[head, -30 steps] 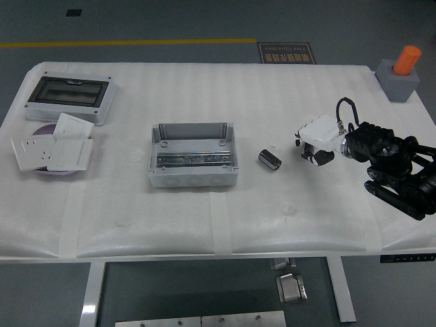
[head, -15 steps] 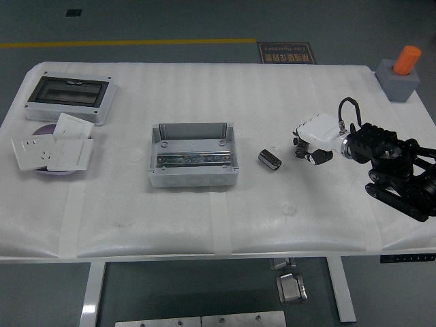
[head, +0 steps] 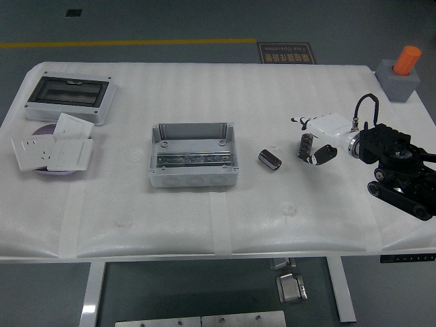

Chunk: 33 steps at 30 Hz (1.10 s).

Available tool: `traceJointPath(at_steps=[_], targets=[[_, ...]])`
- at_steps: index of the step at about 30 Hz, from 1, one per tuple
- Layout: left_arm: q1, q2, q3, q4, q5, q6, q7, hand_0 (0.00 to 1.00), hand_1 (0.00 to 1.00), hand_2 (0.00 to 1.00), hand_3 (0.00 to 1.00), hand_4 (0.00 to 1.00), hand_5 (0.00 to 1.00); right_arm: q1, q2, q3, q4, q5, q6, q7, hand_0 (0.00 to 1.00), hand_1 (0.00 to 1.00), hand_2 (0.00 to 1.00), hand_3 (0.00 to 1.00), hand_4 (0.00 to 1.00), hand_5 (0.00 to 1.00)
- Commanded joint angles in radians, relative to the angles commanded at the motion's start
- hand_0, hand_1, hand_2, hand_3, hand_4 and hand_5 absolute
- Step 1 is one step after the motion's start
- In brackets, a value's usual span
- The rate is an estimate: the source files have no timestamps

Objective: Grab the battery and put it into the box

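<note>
A small dark cylindrical battery point(head: 270, 159) lies on the white table point(head: 204, 218), just right of the open grey box point(head: 193, 155). The box has a metal rail across its inside and holds nothing else that I can see. My right hand point(head: 315, 146) hovers a little to the right of the battery, white palm up top, dark fingers relaxed and hanging down with nothing in them. It does not touch the battery. My left arm is out of view.
A clear-lidded enclosure point(head: 68, 97) sits at the back left, with white wall sockets point(head: 53, 148) piled on a purple disc in front of it. A grey block with an orange cylinder point(head: 402, 71) stands at the back right corner.
My right hand has rotated and lifted slightly, shifting a bit to the right, and its fingers have uncurled downward. The battery and box have not moved.
</note>
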Motion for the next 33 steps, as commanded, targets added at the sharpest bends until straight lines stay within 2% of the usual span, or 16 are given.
traceJointPath(at_steps=[1,2,6,13,14,21,25,26,33], targets=[[0.000,0.000,0.000,0.000,0.000,0.000,0.000,0.645,0.668,0.501,0.589,0.444,0.518,0.001,-0.001,0.011,-0.004,0.010,0.003,-0.002,0.637,0.689,0.929,0.998,0.977,0.353],[0.000,0.000,0.000,0.000,0.001,-0.001,0.000,0.644,0.668,0.502,0.589,0.444,0.516,0.003,-0.002,0.017,-0.008,0.018,0.005,-0.002,0.672,0.704,0.972,0.998,0.998,0.427],[-0.001,0.000,0.003,0.000,-0.002,-0.001,-0.001,0.644,0.668,0.502,0.589,0.444,0.516,0.015,0.007,0.011,-0.041,0.055,0.011,0.000,0.672,0.704,0.972,0.998,0.998,0.427],[-0.003,0.000,0.000,0.000,-0.002,-0.001,-0.001,0.641,0.668,0.502,0.587,0.444,0.516,0.036,0.049,-0.066,-0.113,0.130,0.022,0.009,0.671,0.706,0.983,0.998,0.998,0.443],[-0.003,-0.001,-0.001,0.000,0.000,-0.002,-0.001,0.640,0.667,0.502,0.588,0.444,0.513,0.038,0.055,-0.076,-0.121,0.142,0.024,0.010,0.671,0.694,0.974,0.998,0.998,0.472],[-0.006,0.000,0.004,0.000,-0.004,-0.001,-0.006,0.640,0.668,0.502,0.587,0.443,0.509,0.044,0.083,-0.107,-0.158,0.178,0.024,0.018,0.671,0.690,0.952,0.998,0.998,0.483],[-0.009,0.001,0.013,0.000,-0.015,0.001,-0.014,0.640,0.668,0.502,0.587,0.443,0.509,0.047,0.089,-0.113,-0.179,0.194,0.022,0.026,0.671,0.690,0.952,0.998,0.998,0.483],[-0.009,0.001,0.015,0.000,-0.017,0.001,-0.015,0.639,0.668,0.502,0.586,0.443,0.508,0.047,0.090,-0.113,-0.183,0.195,0.022,0.028,0.668,0.686,0.907,0.998,0.998,0.494],[-0.010,0.003,0.016,0.000,-0.020,0.002,-0.019,0.637,0.668,0.501,0.587,0.443,0.508,0.045,0.094,-0.101,-0.201,0.198,0.019,0.035,0.661,0.675,0.883,0.998,0.998,0.512]])
